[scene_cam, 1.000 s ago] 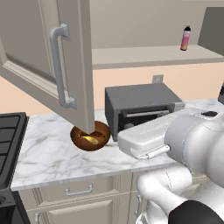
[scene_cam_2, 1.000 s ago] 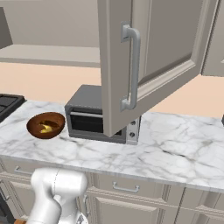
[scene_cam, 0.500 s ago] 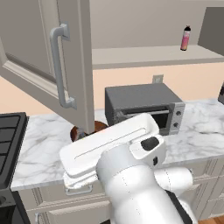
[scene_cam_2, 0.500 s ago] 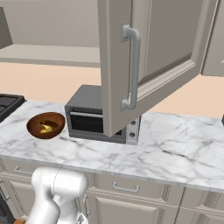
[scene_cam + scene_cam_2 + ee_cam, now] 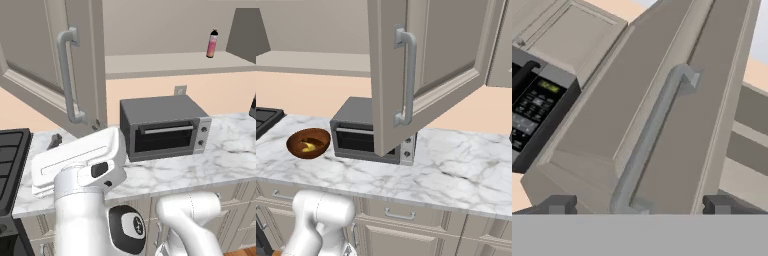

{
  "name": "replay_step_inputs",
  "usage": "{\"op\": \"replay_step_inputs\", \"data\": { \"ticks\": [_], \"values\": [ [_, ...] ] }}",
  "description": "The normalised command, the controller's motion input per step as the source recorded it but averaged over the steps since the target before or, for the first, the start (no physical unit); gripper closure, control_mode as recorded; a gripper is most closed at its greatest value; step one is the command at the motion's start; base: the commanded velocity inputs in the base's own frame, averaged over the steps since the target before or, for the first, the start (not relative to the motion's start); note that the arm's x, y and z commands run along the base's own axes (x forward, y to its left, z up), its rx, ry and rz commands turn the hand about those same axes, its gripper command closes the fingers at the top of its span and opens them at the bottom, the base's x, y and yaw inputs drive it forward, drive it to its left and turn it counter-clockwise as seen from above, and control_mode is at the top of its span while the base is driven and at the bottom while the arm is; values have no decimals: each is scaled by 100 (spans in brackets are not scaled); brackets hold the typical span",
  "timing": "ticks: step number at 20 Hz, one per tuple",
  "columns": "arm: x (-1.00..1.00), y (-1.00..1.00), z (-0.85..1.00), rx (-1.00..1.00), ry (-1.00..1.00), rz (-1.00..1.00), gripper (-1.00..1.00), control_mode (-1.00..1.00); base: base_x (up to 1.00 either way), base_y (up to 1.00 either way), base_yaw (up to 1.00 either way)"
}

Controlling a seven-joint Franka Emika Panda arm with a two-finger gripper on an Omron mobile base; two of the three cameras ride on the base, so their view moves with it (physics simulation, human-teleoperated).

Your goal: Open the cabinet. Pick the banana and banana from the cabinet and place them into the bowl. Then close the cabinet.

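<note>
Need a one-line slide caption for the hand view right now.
Open gripper lined up on the silver bar handle of the open cabinet door, fingertips either side of its lower end, not yet gripping.

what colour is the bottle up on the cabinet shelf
Pink with a black cap: the bottle shows best in the left base view.

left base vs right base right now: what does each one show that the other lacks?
Left base view: the pink bottle standing on the open cabinet shelf, and the robot's white arm rising large in the foreground, covering the counter left of the oven.

Right base view: the bowl on the counter left of the oven, with something yellow inside, probably a banana.

Both: the open cabinet door with its silver bar handle, the grey box oven and the marble counter.
</note>
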Motion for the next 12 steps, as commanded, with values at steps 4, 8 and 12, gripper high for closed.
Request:
{"op": "replay_step_inputs", "data": {
  "ticks": [4,8,12],
  "values": [
    [83,44,-20,-1,0,-44,-100,-100,0,0,0],
    [96,25,-25,-2,0,-40,-100,-100,0,0,0],
    [99,-2,-32,-3,0,-29,-100,-100,0,0,0]
  ]
}}
